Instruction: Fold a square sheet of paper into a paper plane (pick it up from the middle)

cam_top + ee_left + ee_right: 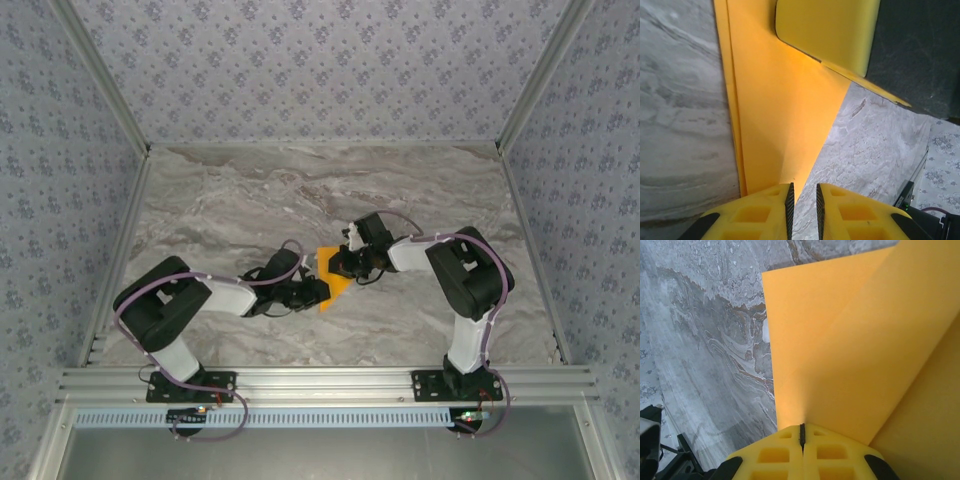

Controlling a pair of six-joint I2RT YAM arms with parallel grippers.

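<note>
Paper (336, 284) is located mid-table (250, 190), between the two arms, slightly nearer the near edge. It is seen as a folded orange shape with a pointed lower end. It is flanked by the left gripper (310, 291) on its left and the right gripper (346, 264) at its upper right, both in contact with or directly over it. In the left wrist view, the left gripper's pads (789, 200) are set close, but a narrow slot is left between them and marble is seen through it. The paper's tapered tip is pointed into the mouth of that slot, close to the left pad, and no clamping is seen. Stacked layer edges are visible along the paper's left side. A yellow finger (827, 30) of the right gripper is seen at the paper's far end, laid on its top surface. In the right wrist view, the right gripper's fingers are pressed fully together, with only a seam left, and the paper is under their tips, a soft shadow running straight to them. One layer is seen flat over the marble at upper left, and it is overlapped on the right by a folded-over layer.
</note>
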